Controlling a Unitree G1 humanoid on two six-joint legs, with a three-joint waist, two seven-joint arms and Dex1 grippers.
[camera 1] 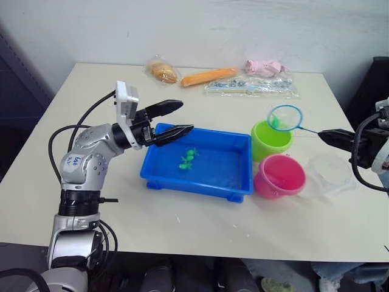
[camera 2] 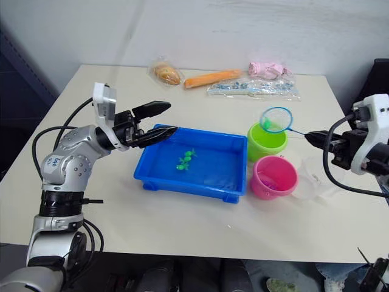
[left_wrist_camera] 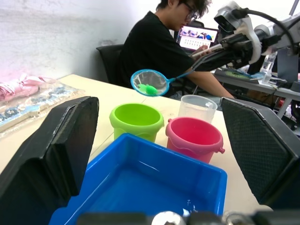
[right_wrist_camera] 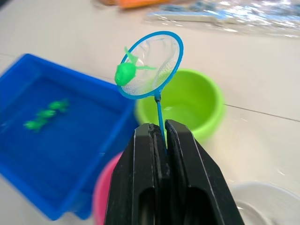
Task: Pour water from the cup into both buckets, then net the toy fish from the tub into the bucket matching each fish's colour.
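One green toy fish (right_wrist_camera: pixel 125 73): in the round blue-rimmed hoop net (right_wrist_camera: pixel 150 65), above the lime green plastic bucket (right_wrist_camera: pixel 185 104).
Right gripper (right_wrist_camera: pixel 161 136): clamped on the net's handle.
Left gripper (camera 1: pixel 173 118): fingers apart, over the shallow blue plastic tub (camera 1: pixel 234 185).

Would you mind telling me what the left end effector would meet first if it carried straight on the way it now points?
Probably the net held by the right gripper, after the left end effector crosses above the blue tub; depth is uncertain.

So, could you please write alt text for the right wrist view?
The right gripper is shut on the net, which carries a green toy fish above the green bucket. Beside it, the blue tub of water holds more green fish.
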